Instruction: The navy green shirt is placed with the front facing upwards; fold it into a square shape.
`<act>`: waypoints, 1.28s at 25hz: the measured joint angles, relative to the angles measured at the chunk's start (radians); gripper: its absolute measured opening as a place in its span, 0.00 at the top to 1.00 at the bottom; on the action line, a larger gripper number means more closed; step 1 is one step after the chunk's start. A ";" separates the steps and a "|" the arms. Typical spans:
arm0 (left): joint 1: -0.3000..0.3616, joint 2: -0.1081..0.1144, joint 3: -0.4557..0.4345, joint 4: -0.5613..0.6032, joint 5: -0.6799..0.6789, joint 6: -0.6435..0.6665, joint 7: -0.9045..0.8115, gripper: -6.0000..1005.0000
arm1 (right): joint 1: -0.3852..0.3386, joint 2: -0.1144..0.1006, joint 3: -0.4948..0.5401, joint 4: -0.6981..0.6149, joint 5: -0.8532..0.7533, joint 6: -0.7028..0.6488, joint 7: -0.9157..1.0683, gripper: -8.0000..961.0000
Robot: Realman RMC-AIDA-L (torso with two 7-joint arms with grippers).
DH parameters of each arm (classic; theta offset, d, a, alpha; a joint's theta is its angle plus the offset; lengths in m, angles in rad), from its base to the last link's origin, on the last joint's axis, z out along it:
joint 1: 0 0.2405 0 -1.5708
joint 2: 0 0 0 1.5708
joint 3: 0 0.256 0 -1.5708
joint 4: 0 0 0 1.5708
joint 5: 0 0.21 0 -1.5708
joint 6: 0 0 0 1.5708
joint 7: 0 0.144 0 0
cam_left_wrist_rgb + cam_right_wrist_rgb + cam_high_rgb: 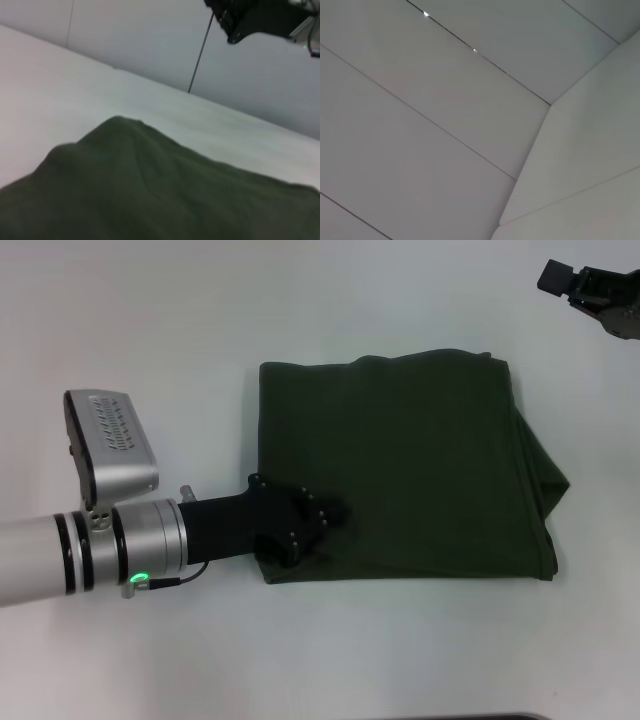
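The navy green shirt [400, 465] is lying folded into a near-square on the table [150, 320]. The left hand [318, 515] is resting on its near-left corner; I cannot tell its grip. The right hand [590, 290] is hanging well away at the far right, grip unclear.

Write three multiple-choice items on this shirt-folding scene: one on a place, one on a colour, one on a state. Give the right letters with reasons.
1. Where is the left gripper?
A. On the shirt's near left corner
B. Raised at the far right of the table
C. Off the table altogether

2. What colour is the navy green shirt?
A. Bright red
B. Dark olive green
C. White

3. What state is the shirt in?
A. Spread flat with both sleeves out
B. Hanging from a gripper
C. Folded into a rough square on the table

Answers:
1. A: in the head view the left arm reaches in from the left and its tip lies on that corner; the right gripper is the one at the far right.
2. B: the cloth is a dark olive tone all over.
3. C: stacked layers show along its right edge, and no sleeves stick out.
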 joint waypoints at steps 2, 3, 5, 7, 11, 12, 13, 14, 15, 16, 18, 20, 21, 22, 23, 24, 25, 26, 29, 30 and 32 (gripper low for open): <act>0.002 0.001 -0.004 0.006 -0.005 0.021 0.000 0.90 | 0.001 0.000 0.000 0.000 0.000 0.001 0.000 0.93; 0.004 0.002 -0.008 0.013 -0.007 0.037 0.000 0.90 | 0.001 0.000 0.000 0.000 0.000 0.001 -0.001 0.93; 0.007 0.005 -0.013 0.029 -0.008 0.079 0.000 0.90 | 0.001 0.000 0.000 0.000 0.001 0.000 -0.003 0.93; 0.011 0.007 -0.018 0.049 -0.008 0.129 -0.004 0.90 | 0.001 0.000 0.000 0.000 0.001 -0.001 -0.006 0.93; 0.032 0.012 -0.044 0.105 -0.009 0.229 -0.037 0.84 | 0.001 -0.001 -0.006 0.000 0.000 -0.005 -0.011 0.93; 0.038 0.012 -0.062 0.117 -0.009 0.245 -0.047 0.82 | -0.001 -0.002 -0.008 -0.001 0.000 -0.018 -0.026 0.93; 0.044 0.012 -0.081 0.127 -0.009 0.258 -0.056 0.81 | -0.001 -0.002 -0.008 -0.001 0.000 -0.018 -0.026 0.93; 0.050 0.012 -0.105 0.134 -0.010 0.272 -0.064 0.78 | -0.002 -0.004 -0.007 -0.001 0.000 -0.027 -0.039 0.92; 0.055 0.013 -0.136 0.139 -0.010 0.289 -0.073 0.75 | -0.004 -0.004 -0.005 -0.001 0.001 -0.039 -0.053 0.92; 0.060 0.015 -0.167 0.143 -0.010 0.308 -0.080 0.72 | -0.006 -0.005 -0.003 -0.001 0.003 -0.053 -0.067 0.92; 0.067 0.021 -0.217 0.147 -0.010 0.341 -0.095 0.66 | -0.008 -0.007 0.006 -0.001 0.008 -0.085 -0.098 0.91; 0.075 0.029 -0.272 0.151 -0.010 0.379 -0.114 0.60 | -0.008 -0.008 0.013 -0.002 0.010 -0.115 -0.124 0.89; 0.080 0.034 -0.300 0.153 -0.010 0.399 -0.125 0.56 | -0.008 -0.009 0.015 -0.002 0.010 -0.128 -0.135 0.86; 0.084 0.039 -0.319 0.154 -0.010 0.414 -0.132 0.51 | -0.008 -0.009 0.016 -0.002 0.010 -0.136 -0.144 0.82; 0.089 0.044 -0.343 0.155 -0.010 0.433 -0.142 0.45 | -0.008 -0.010 0.016 -0.003 0.008 -0.138 -0.147 0.79; 0.094 0.052 -0.367 0.156 -0.010 0.451 -0.153 0.39 | -0.009 -0.014 0.015 -0.004 0.005 -0.142 -0.150 0.75; 0.100 0.061 -0.393 0.157 -0.011 0.469 -0.167 0.33 | -0.012 -0.017 0.012 -0.007 0.002 -0.142 -0.150 0.71; 0.104 0.066 -0.406 0.157 -0.011 0.476 -0.177 0.30 | -0.014 -0.020 0.009 -0.012 -0.003 -0.142 -0.150 0.68; 0.111 0.079 -0.424 0.158 -0.011 0.485 -0.206 0.21 | -0.024 -0.029 0.006 -0.033 -0.018 -0.142 -0.149 0.58; 0.113 0.082 -0.427 0.158 -0.011 0.487 -0.213 0.17 | -0.027 -0.031 0.006 -0.039 -0.021 -0.142 -0.148 0.55; 0.118 0.085 -0.436 0.159 -0.011 0.491 -0.219 0.11 | -0.033 -0.037 0.007 -0.052 -0.036 -0.144 -0.141 0.49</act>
